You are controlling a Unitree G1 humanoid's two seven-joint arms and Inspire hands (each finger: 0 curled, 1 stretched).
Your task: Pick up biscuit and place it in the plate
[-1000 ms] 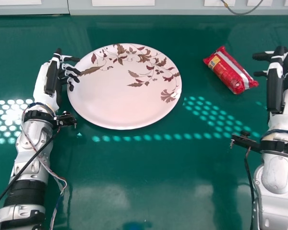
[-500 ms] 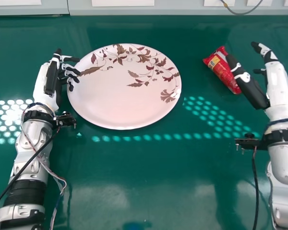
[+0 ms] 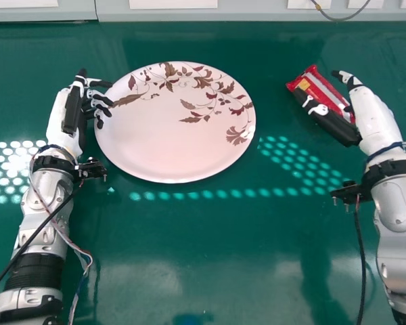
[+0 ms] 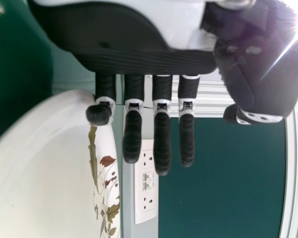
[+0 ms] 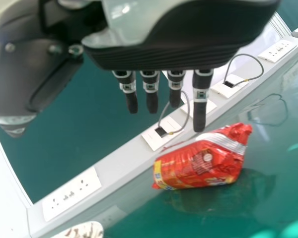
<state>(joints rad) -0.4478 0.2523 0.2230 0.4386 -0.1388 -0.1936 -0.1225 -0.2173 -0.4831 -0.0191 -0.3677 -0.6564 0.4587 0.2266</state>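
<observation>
Head view: biscuit packet (image 3: 316,88) on the bench (image 3: 210,250), right of the plate (image 3: 169,145), right hand (image 3: 373,118) alongside. Left wrist view: left hand (image 4: 124,54) open, empty. Right wrist view: right hand open; packet looks light, slick, crushable, so gently round its middle!

We have our 2 arms stretched forward in the head view; our left arm (image 3: 44,230) runs up from the lower left, almost straight, to the left wrist (image 3: 54,164) and the left hand (image 3: 74,112), whose relaxed fingers (image 4: 162,144) hang apart from the left thumb (image 4: 260,64); our right arm (image 3: 398,210) rises from the lower right and leans inward past the right wrist (image 3: 386,172); there our right hand (image 3: 375,122) holds its fingers (image 5: 199,114) extended, the right thumb (image 3: 331,123) spread wide and slanting inward.
</observation>
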